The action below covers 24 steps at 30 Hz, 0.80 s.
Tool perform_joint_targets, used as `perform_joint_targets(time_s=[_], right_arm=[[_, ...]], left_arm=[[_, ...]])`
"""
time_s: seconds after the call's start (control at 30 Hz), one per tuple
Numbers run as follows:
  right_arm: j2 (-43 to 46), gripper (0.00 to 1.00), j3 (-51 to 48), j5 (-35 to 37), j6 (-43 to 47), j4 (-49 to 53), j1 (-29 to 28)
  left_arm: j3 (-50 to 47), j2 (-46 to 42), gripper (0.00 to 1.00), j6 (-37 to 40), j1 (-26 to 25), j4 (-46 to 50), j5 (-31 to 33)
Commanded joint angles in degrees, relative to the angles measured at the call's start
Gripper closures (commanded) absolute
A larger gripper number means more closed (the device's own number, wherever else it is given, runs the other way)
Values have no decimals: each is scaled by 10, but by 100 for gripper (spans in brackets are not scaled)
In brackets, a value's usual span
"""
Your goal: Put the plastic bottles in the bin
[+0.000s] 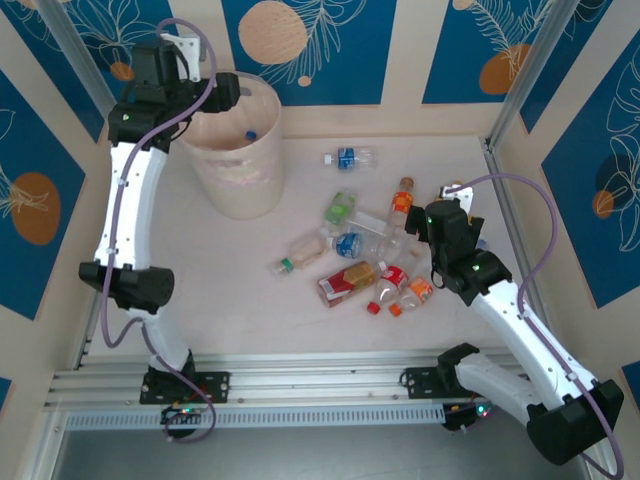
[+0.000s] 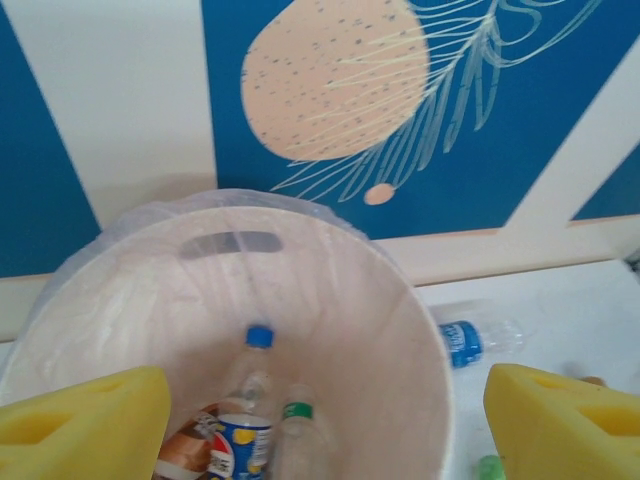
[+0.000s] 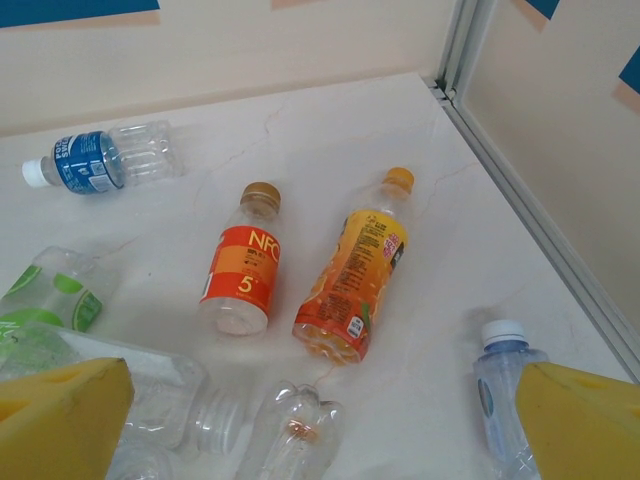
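The pale-pink bin (image 1: 243, 178) stands at the far left. My left gripper (image 1: 226, 94) hangs over its rim, open and empty. In the left wrist view I look down between my yellow pads (image 2: 85, 420) into the bin (image 2: 370, 300): a blue-capped bottle (image 2: 256, 372) and a green-banded bottle (image 2: 297, 428) lie inside. Several plastic bottles (image 1: 352, 262) lie scattered mid-table. My right gripper (image 1: 440, 215) hovers open over them, right of the pile. Its view shows an orange NFC bottle (image 3: 240, 270), an orange juice bottle (image 3: 355, 280) and a clear bottle (image 3: 295, 435) below the open gripper (image 3: 325, 430).
A blue-labelled bottle (image 1: 350, 157) lies alone toward the back wall, also seen as a blue-labelled bottle (image 2: 470, 340) beside the bin. A white-capped bottle (image 3: 505, 385) lies partly hidden behind my right pad. The metal corner post (image 3: 460, 50) and side wall close the right edge.
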<state>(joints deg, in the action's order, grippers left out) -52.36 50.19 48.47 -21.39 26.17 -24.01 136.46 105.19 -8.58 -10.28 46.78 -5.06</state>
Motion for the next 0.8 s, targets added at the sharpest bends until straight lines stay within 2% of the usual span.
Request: perform_joint_targets(time_s=[0.0, 0.1, 0.23, 0.27, 0.33, 0.77], right_arm=[[4, 1, 0, 5, 2, -14, -3], [4, 1, -3, 5, 0, -14, -3], [4, 1, -4, 6, -1, -12, -3], [4, 1, -4, 7, -1, -12, -3], [4, 1, -2, 7, 0, -12, -3], [6, 1, -2, 8, -5, -4, -3]], left_arm=[[-35, -38, 18, -31, 5, -44, -74], [-81, -71, 17, -40, -3, -71, -101], [-152, -118, 13, -28, -28, -92, -97], [-170, -131, 11, -23, -36, -94, -92], [-206, -154, 0, -14, -52, -99, -83], [-413, -264, 0, 51, -198, -128, 24]])
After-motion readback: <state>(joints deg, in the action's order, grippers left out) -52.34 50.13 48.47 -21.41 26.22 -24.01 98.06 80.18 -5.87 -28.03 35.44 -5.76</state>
